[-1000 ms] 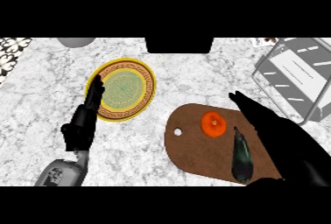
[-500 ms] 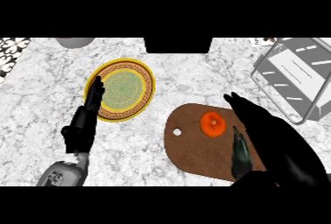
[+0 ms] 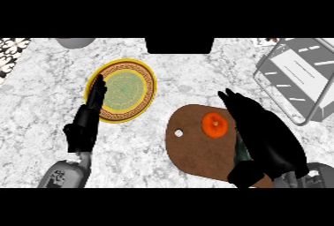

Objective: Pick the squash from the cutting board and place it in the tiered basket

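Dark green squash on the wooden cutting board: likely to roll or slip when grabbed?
The dark green squash looks long and rounded, so it could roll sideways on the flat brown wooden cutting board. Its skin seems smooth, so maybe slippery. The right hand covers most of it, so shape and stiffness are uncertain; probably rigid.

Counter is looking white-and-grey marbled. The plate on the left is showing a yellow rim, a brown patterned band and a pale green middle. Brown cutting board is carrying an orange round thing, with a dark green squash peeking out. Both hands are showing black, and the basket far right is looking grey wire.
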Action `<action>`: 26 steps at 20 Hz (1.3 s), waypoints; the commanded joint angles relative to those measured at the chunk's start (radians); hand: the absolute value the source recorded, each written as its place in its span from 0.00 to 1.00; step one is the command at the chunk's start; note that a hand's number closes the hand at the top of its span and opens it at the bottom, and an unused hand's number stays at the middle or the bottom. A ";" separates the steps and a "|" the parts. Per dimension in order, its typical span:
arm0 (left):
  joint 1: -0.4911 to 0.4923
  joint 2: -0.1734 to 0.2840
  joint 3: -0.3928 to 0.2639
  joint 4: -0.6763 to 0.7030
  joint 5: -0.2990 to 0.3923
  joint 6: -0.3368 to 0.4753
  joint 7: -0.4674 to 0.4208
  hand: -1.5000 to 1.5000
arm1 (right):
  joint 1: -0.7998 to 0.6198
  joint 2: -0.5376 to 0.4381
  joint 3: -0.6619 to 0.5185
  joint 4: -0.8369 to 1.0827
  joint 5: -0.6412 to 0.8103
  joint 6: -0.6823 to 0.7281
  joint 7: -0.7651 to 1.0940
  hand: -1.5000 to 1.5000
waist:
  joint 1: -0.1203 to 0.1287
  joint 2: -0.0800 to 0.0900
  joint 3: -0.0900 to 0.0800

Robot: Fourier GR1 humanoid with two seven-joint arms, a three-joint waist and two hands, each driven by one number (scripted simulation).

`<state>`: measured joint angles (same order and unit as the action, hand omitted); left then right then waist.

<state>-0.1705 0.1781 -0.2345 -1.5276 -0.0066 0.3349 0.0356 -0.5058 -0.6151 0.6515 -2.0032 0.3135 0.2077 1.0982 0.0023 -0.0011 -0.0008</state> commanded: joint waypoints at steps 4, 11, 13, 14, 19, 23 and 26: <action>0.009 -0.004 0.016 0.020 -0.004 -0.021 -0.006 0.50 | 0.014 0.046 -0.013 0.058 0.086 0.053 0.140 0.00 | -0.002 0.000 0.000; -0.031 -0.024 0.031 0.004 -0.033 -0.012 0.030 0.50 | 0.175 0.033 -0.077 0.063 0.093 0.054 0.014 0.00 | -0.007 0.001 0.001; 0.065 0.015 0.065 -0.042 0.015 -0.063 -0.031 0.50 | 0.180 0.076 -0.058 0.111 0.145 0.034 -0.003 0.00 | 0.002 0.001 0.000; 0.016 -0.027 0.042 -0.019 -0.021 -0.038 0.004 0.50 | 0.207 0.057 -0.097 0.033 0.133 0.081 0.014 0.00 | -0.005 0.000 0.001; 0.100 -0.026 0.037 -0.084 -0.036 -0.065 -0.016 0.50 | 0.155 0.179 -0.115 0.199 0.223 0.075 -0.108 0.00 | 0.005 0.001 0.001; 0.053 -0.037 0.068 -0.068 -0.062 -0.070 0.011 0.50 | 0.228 0.240 -0.114 0.111 0.280 0.108 -0.075 0.00 | -0.001 0.000 0.001; 0.073 -0.068 0.049 -0.086 -0.087 -0.065 0.029 0.50 | 0.246 0.237 -0.182 0.197 0.292 0.119 -0.205 0.00 | 0.000 0.001 0.001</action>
<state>-0.1318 0.1288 -0.1749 -1.5744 -0.0707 0.2732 0.0521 -0.2775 -0.4179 0.5052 -1.8534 0.5677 0.2952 0.9325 0.0010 -0.0006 -0.0001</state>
